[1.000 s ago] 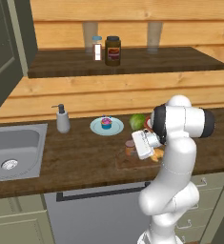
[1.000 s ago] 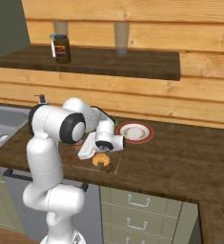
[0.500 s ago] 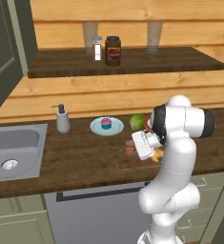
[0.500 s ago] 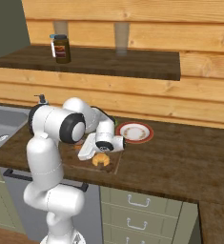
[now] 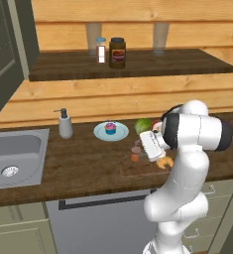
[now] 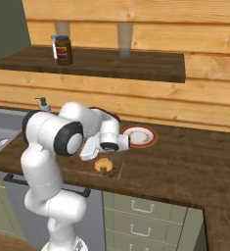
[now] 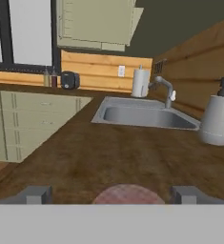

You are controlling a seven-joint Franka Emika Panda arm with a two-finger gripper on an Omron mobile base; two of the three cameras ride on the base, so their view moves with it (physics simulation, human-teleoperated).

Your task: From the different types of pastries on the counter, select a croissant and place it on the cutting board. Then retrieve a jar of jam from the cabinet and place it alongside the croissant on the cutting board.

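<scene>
Two items now sit on the board (image 5: 138, 168), so as I read it both halves of the job are close to done. Working from big to small: the worktop (image 5: 78, 168) carries the sink (image 5: 14, 154) at its left end, with the soap dispenser (image 5: 65, 124) and the cupcake (image 5: 110, 128) on its blue plate (image 5: 99, 133) further along. The board lies right in front of my arm. On it the croissant (image 6: 103, 165) rests toward the near edge, and the jam jar (image 5: 135, 154) stands upright just beside it, touching neither the pastry nor my fingers as far as I can see.

My end effector (image 7: 111, 195) is low over the board with its fingers spread wide, one on each side of the jar's lid (image 7: 127, 195) and clear of it, so I call the jar released.

Against a second ago, the arm has started to draw back; the fingers, then clamped on the jar, have parted. What's left, I judge, is backing away without nudging the jar.
</scene>
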